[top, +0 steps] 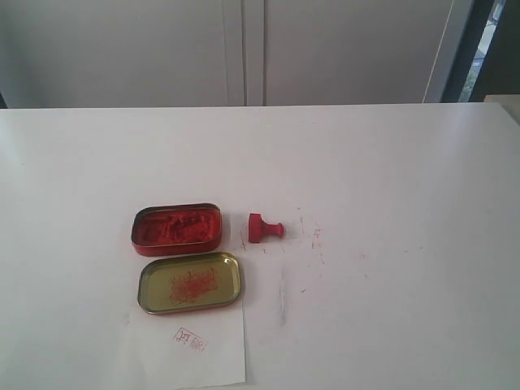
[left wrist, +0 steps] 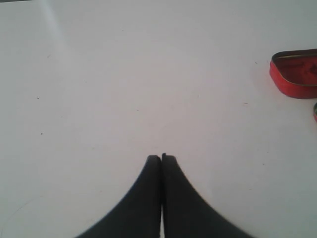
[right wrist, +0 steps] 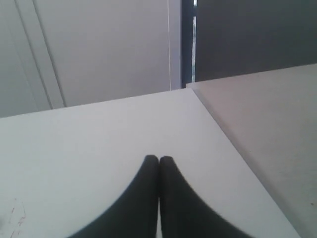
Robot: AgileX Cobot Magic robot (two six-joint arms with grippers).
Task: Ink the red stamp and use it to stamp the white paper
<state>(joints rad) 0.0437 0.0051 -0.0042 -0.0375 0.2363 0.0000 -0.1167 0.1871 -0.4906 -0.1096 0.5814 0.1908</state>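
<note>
The red stamp (top: 264,227) lies on its side on the white table, its knobbed handle pointing right, just right of the red ink tin (top: 176,228). The white paper (top: 183,348) lies at the front edge, below the tin's lid (top: 189,282), and carries a small red square imprint (top: 189,339). Neither gripper shows in the exterior view. In the left wrist view my left gripper (left wrist: 161,157) is shut on nothing over bare table, with a corner of the ink tin (left wrist: 295,74) off to one side. My right gripper (right wrist: 159,159) is likewise shut and empty near the table's corner.
The gold-lined lid, smeared with red ink inside, lies open side up between tin and paper. Faint red marks (top: 316,237) dot the table right of the stamp. A second tabletop (right wrist: 267,114) adjoins the table's edge in the right wrist view. Cabinet doors (top: 244,49) stand behind.
</note>
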